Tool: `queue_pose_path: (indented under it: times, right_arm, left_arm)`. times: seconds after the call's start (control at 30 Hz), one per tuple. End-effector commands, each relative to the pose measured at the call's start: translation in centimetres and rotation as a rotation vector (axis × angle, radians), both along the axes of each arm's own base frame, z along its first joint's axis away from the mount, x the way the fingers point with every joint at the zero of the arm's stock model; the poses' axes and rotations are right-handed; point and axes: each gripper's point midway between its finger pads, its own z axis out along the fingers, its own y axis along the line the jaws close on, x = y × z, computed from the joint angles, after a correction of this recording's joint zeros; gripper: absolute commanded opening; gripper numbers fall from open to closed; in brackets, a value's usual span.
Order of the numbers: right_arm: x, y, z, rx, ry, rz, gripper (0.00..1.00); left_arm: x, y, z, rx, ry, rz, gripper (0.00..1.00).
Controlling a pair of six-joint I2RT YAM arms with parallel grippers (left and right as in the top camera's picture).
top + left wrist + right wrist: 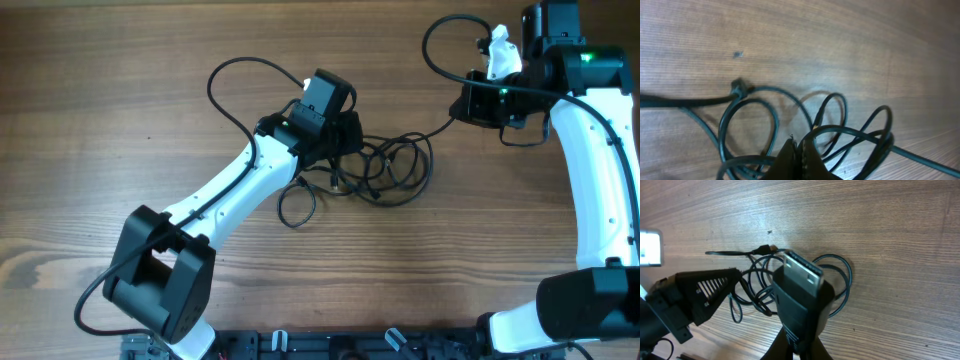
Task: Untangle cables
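The cables [385,165] lie as a knotted bundle of thin black loops at the table's middle. My left gripper [350,145] sits on the bundle's left side. In the left wrist view its fingers [800,152] are shut, with a strand of the loops [750,120] running in between them. A small plug end [738,87] lies on the wood beyond. My right gripper [465,105] is up to the right, shut on a wide black plug [800,297] with a metal tip. One strand [440,128] runs from there down to the bundle [840,280].
The left arm's own thicker wire [230,80] arcs over the table's upper left. Another arm wire [440,40] loops by the right wrist. A black rail [330,345] runs along the front edge between the arm bases. Bare wood surrounds the bundle.
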Motion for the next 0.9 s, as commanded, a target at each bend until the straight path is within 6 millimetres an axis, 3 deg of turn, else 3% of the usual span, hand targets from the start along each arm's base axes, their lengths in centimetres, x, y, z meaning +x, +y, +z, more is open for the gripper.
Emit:
queue_pose_path:
  times: [0.0, 0.27, 0.33, 0.43, 0.5, 0.53, 0.63, 0.73, 0.87]
  right_arm:
    - [0.1, -0.1, -0.4, -0.014, 0.003, 0.011, 0.06]
    - [0.1, -0.1, -0.4, -0.017, -0.002, 0.023, 0.07]
    - [0.0, -0.1, -0.4, -0.017, -0.002, 0.023, 0.11]
    - [0.0, -0.1, -0.4, -0.017, -0.001, 0.023, 0.26]
    - [0.0, 0.2, -0.3, -0.005, 0.0, 0.029, 0.56]
    - [-0.1, 0.6, -0.1, 0.021, -0.003, 0.04, 0.67]
    - [-0.4, 3.1, 1.1, 0.139, -0.053, 0.173, 0.74]
    - [-0.3, 4.7, 1.6, 0.179, -0.08, 0.222, 0.77]
    - [-0.2, 6.0, 1.9, 0.188, -0.092, 0.235, 0.78]
  left_arm:
    - [-0.4, -0.3, -0.9, 0.026, 0.005, -0.01, 0.11]
    - [-4.3, -3.3, -1.8, 0.014, 0.048, -0.245, 0.05]
    - [-4.1, -3.0, -2.0, 0.046, 0.031, -0.235, 0.04]
    - [-2.0, -1.0, -1.8, 0.114, -0.02, -0.145, 0.04]
    - [0.1, 0.8, 0.8, 0.128, -0.091, -0.071, 0.04]
    - [1.2, 1.8, 3.4, 0.132, -0.155, -0.025, 0.04]
    - [1.7, 2.4, 11.2, 0.053, -0.319, 0.017, 0.04]
    - [0.2, 2.0, 17.2, -0.079, -0.428, -0.011, 0.04]
    - [-1.5, 3.1, 22.1, -0.169, -0.508, 0.018, 0.04]
